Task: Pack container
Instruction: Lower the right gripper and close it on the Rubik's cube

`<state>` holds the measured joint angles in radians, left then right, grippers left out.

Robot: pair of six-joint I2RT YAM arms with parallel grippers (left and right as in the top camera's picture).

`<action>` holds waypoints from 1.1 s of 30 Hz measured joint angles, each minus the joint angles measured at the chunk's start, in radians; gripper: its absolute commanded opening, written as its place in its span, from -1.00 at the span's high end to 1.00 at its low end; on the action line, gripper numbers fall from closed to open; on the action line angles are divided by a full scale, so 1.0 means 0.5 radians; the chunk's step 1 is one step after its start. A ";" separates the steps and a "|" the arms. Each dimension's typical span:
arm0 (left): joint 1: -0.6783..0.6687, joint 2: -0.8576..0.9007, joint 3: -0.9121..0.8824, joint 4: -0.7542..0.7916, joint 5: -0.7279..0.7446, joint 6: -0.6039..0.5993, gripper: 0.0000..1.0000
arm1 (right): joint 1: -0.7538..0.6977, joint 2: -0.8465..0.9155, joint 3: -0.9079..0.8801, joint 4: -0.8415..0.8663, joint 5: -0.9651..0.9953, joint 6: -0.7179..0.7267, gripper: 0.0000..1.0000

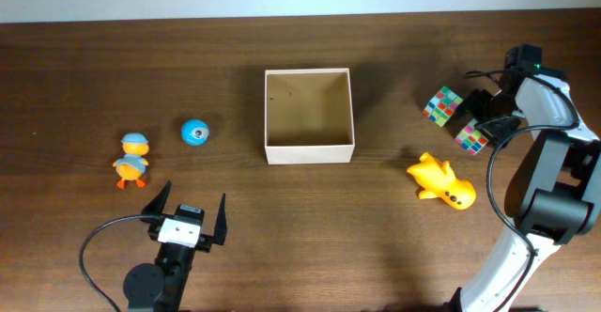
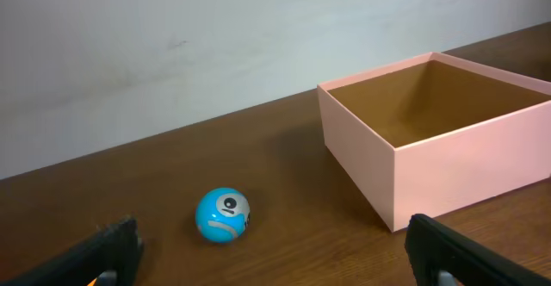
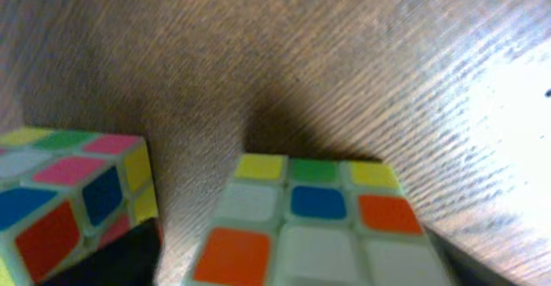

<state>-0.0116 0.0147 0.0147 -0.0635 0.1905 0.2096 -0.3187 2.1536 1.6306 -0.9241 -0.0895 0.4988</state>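
Container (image 1: pixel 309 151): sq open box at mid-worktop, nearer the far edge. Thin pale walls, tan cardboard inside, nothing in it.
L gripper (image 1: pixel 195 195): jaws spread wide, holding nothing, by the near edge, left of centre.
R gripper (image 1: pixel 486 117): down by the right edge, over the near cube (image 3: pixel 317 226). The fingers haven't closed on it yet; the wrist cam is close and blurred.
Far cube (image 1: pixel 443 105): just beside the near one, toward the far edge, sitting at an angle.
Risk 1: the cubes are close, so a finger could clip the far cube and shove it toward the far-right corner.
Risk 2: the cube faces are hard, glossy plastic. An off-centre pinch prob lets the cube twist or slip out mid-carry.
Risk 3: the box looks light. A bump on a wall would likely slide it on the smooth tabletop (image 1: pixel 376 256).
Risk 4: blue ball (image 2: pixel 223 214) is round, slick and has a printed face. A nudge from a finger and it rolls, maybe to the left edge.
Yellow duck (image 1: pixel 441 181): lying on its side near the right edge. Rounded, prob soft rubbery body, awkward to pinch.
Duck figure (image 1: pixel 132 158): orange with a blue cap, flat on its back near the left edge. Already down, can't tip.
Tabletop: dark wood grain, slight sheen.
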 measured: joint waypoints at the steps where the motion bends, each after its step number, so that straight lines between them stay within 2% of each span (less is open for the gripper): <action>1: 0.001 0.000 0.000 0.000 0.000 0.000 -0.99 | 0.000 0.000 0.000 -0.003 0.000 -0.010 -0.37; 6: 0.001 0.000 0.000 0.000 0.000 0.000 -0.98 | 0.000 0.000 0.000 -0.008 0.001 -0.003 -0.30; 23: 0.001 0.000 0.000 0.000 0.000 0.000 -0.99 | 0.000 0.000 -0.139 -0.042 0.025 -0.003 -0.31; 28: 0.001 0.000 0.000 0.000 0.000 0.000 -0.99 | 0.000 0.000 -0.140 -0.050 0.035 -0.002 -0.04; 33: 0.001 0.000 0.000 0.000 0.000 0.000 -0.99 | 0.000 -0.001 -0.140 -0.052 0.034 -0.010 -0.04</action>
<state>-0.0113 0.0147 0.0147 -0.0635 0.1905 0.2096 -0.3187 2.1532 1.5608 -0.9501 -0.0727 0.4938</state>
